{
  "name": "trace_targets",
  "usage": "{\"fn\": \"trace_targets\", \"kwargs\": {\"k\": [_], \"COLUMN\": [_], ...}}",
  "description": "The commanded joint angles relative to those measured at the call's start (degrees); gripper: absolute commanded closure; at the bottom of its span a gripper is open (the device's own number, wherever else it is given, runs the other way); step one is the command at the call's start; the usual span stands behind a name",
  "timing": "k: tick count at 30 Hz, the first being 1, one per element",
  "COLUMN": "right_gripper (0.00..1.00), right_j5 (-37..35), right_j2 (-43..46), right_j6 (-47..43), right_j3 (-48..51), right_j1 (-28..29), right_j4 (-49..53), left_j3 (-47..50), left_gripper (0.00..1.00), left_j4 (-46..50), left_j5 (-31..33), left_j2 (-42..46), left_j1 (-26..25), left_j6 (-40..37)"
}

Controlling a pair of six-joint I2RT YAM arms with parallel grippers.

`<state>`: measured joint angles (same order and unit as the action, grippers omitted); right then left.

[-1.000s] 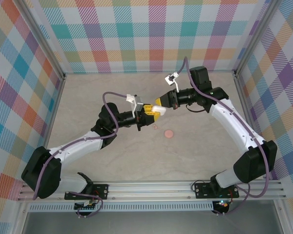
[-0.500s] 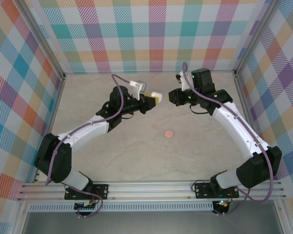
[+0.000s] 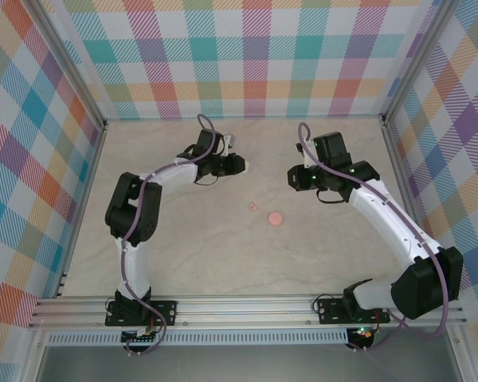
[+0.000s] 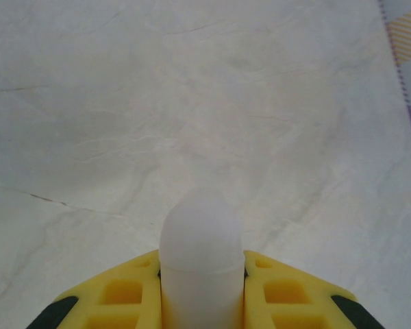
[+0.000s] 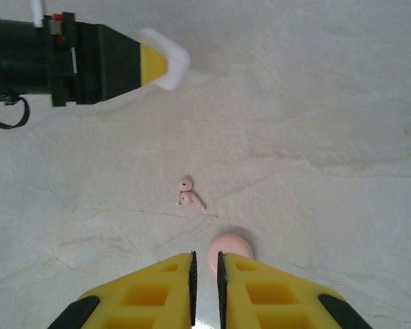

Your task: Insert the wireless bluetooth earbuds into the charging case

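Two grippers are seen beyond the salmon-pink disc (image 3: 276, 217) on the table (image 3: 183, 255).
Just left of the disc and slightly farther, a small pinkish piece (image 3: 253, 207) is seen. Farther, right of the disc, the right gripper (image 5: 205, 260) is parted by only a narrow slit and holds nothing. Farthest, well left of the disc, the charging case (image 4: 201, 240) is clamped by the left gripper (image 3: 237, 165).
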<state>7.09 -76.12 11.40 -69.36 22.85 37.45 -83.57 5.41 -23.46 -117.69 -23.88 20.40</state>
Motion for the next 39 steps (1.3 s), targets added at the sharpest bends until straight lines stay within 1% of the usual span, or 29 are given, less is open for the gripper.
{"fn": "trace_targets", "kwargs": {"k": [1, 5, 7, 9, 11, 12, 15, 16, 18, 19, 21, 25, 28, 32, 35, 39], "right_gripper": [0.80, 0.79, 0.79, 0.79, 0.79, 0.78, 0.77, 0.76, 0.71, 0.68, 0.62, 0.54, 0.51, 0.48, 0.48, 0.46], "right_j5": [1.0, 1.8, 1.9, 2.2, 2.3, 2.2, 1.4, 1.0, 0.6, 0.6, 0.2, -1.6, -3.1, -3.6, -2.9, 1.6], "right_j2": [1.4, 1.8, 1.8, 1.8, 1.8, 1.9, 2.2, 2.2, 2.3, 2.4, 2.6, 2.5, 2.2, 1.4, 0.2, -2.4], "right_j6": [1.3, 2.3, 2.8, 3.0, 3.2, 3.1, 3.0, 3.0, 3.1, 3.2, 3.3, 3.3, 3.2, 3.5, 4.4, 5.2], "right_j3": [1.2, 2.4, 2.8, 3.0, 3.2, 3.3, 3.6, 3.8, 4.4, 4.7, 5.5, 6.7, 7.8, 10.0, 11.4, 12.2], "right_j1": [-0.1, -0.2, -0.2, -0.1, -0.1, -0.1, -0.2, -0.1, -0.1, -0.2, -0.3, -0.8, -0.8, -0.9, -0.9, -0.8], "right_j4": [0.8, 0.1, 0.0, 0.1, 0.1, 0.2, 0.4, 0.5, 0.3, -0.1, -0.5, -0.4, -0.7, -1.8, -2.5, -3.5], "left_j3": [-4.6, -7.9, -9.2, -10.5, -11.4, -11.6, -11.2, -11.1, -11.2, -11.1, -10.4, -8.7, -5.8, -2.7, 2.6, 8.8], "left_gripper": [0.99, 0.97, 0.90, 0.86, 0.80, 0.75, 0.54, 0.48, 0.34, 0.30, 0.28, 0.27, 0.26, 0.27, 0.27, 0.27], "left_j4": [4.1, 5.7, 6.5, 7.9, 8.8, 9.4, 10.0, 11.5, 13.4, 13.9, 14.4, 15.8, 15.7, 19.0, 18.9, 19.8], "left_j5": [-1.2, -0.9, 0.0, 1.0, 1.2, 2.0, 4.9, 6.1, 8.7, 10.3, 12.8, 16.8, 18.9, 20.7, 20.9, 16.9], "left_j2": [-3.7, -8.1, -9.6, -11.0, -12.1, -12.3, -11.5, -11.0, -10.2, -9.5, -7.8, -2.5, 3.6, 10.6, 17.4, 25.2], "left_j1": [1.8, 2.4, 2.4, 2.4, 2.5, 2.5, 2.5, 2.5, 2.5, 2.5, 2.5, 2.5, 2.4, 2.0, 1.3, -0.1], "left_j6": [1.7, 2.4, 2.3, 2.3, 2.1, 1.9, 0.7, 0.4, 0.2, -0.1, -0.9, -3.1, -4.6, -5.7, -5.6, -5.4]}}
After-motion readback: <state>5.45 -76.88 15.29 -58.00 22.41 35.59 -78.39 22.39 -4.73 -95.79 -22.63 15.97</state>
